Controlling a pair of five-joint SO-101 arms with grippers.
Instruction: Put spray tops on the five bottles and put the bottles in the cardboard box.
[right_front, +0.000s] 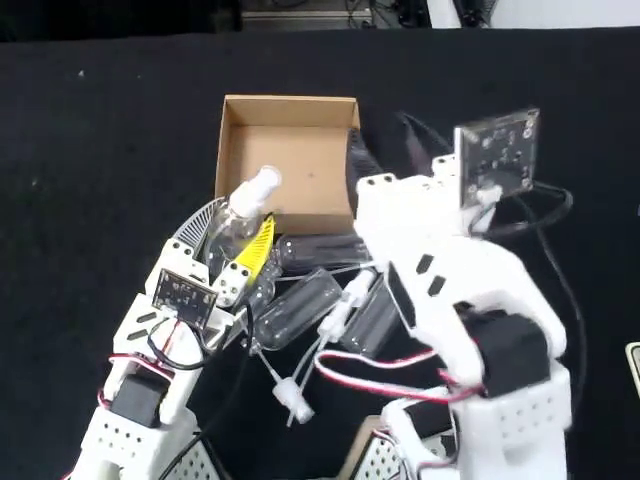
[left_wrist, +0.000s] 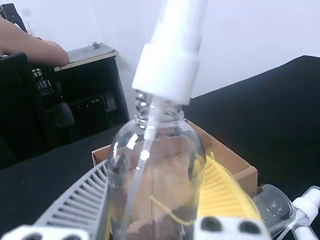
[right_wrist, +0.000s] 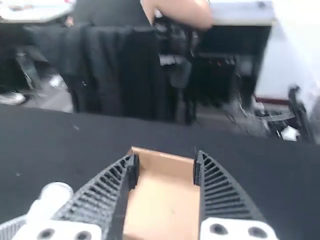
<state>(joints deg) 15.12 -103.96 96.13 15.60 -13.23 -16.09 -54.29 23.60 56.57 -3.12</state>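
My left gripper (right_front: 238, 228) is shut on a clear bottle (left_wrist: 155, 175) between its grey and yellow fingers. A white spray top (left_wrist: 170, 55) sits on the bottle's neck, and its tube hangs down inside. The bottle leans over the front wall of the cardboard box (right_front: 290, 160). In the right wrist view my right gripper (right_wrist: 165, 167) stands open with nothing between its black fingers, hovering at the cardboard box (right_wrist: 165, 200). Four clear bottles without tops (right_front: 300, 305) lie on the table in front of the box. Loose spray tops (right_front: 290, 395) lie among them.
The table (right_front: 100, 150) is covered in black cloth. The right arm's body (right_front: 450, 280) stands over the right part of the bottle pile, trailing red and white cables. Another bottle's end (left_wrist: 272, 200) and a spray top (left_wrist: 307, 202) lie just beside my left gripper.
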